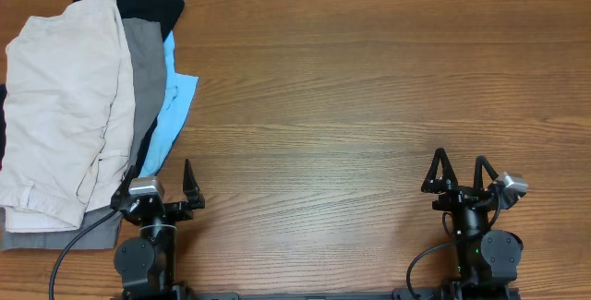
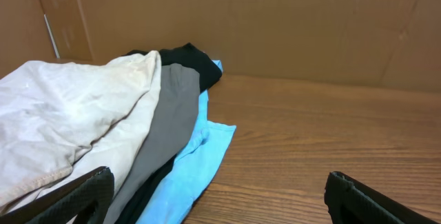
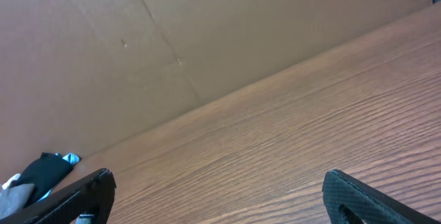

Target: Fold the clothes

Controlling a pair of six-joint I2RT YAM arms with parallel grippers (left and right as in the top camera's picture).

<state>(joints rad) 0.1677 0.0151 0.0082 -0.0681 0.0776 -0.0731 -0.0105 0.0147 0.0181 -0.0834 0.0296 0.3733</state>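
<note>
Cream-beige cotton shorts (image 1: 60,106) stretch lengthwise away from you. Your left gripper (image 1: 159,178), wide open and empty, sits just beside their near end; your right gripper (image 1: 460,162), likewise open, is well apart.

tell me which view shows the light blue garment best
The left wrist view: the light-blue garment lies close and large beside the grey garment. Overhead shows it smaller, a narrow strip at the pile's edge. The right wrist catches only a blue speck.
</note>
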